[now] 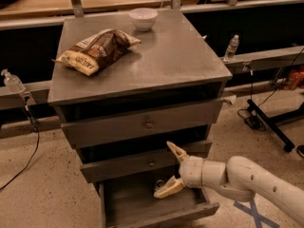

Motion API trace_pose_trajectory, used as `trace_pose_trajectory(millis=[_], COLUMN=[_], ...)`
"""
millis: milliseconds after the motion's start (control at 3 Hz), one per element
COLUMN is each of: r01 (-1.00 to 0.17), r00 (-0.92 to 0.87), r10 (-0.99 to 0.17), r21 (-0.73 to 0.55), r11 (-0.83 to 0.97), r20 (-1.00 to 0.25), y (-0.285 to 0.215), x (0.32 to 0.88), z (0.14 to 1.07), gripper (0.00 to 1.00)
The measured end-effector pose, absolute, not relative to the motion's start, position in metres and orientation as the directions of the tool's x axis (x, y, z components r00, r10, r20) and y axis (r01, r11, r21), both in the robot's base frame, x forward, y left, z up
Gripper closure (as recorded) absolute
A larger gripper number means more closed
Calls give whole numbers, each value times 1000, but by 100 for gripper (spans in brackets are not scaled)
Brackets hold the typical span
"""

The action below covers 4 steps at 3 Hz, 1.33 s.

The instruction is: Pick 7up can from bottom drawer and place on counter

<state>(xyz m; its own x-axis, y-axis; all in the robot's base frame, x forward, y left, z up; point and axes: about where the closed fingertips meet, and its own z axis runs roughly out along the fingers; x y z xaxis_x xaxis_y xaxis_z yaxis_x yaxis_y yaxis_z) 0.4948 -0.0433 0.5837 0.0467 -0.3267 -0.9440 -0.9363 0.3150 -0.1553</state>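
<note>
The bottom drawer is pulled open under the two knobbed drawers. The 7up can stands upright in it near the back, only its silvery top showing. My gripper reaches in from the right, just in front of the middle drawer and above the open bottom drawer. It is open, with one tan finger pointing up and the other low, right by the can and partly covering it. The counter is the grey metal cabinet top.
A brown chip bag and a white bowl sit on the counter. A water bottle stands on the right rail and a pump bottle on the left. Black stand legs and cables lie on the floor to the right.
</note>
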Motion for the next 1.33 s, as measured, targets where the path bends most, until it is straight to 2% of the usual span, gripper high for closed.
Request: trace_pose_trajectory(millis=[667,1333], r01=[-941,-897], r00=[-48,-184], r10=[-283,-266], r21=[-51,51], r11=[334,440], r20=[-958,-946], y=[-44,-51], x=[463,464], z=[415,322], gripper=[0,0])
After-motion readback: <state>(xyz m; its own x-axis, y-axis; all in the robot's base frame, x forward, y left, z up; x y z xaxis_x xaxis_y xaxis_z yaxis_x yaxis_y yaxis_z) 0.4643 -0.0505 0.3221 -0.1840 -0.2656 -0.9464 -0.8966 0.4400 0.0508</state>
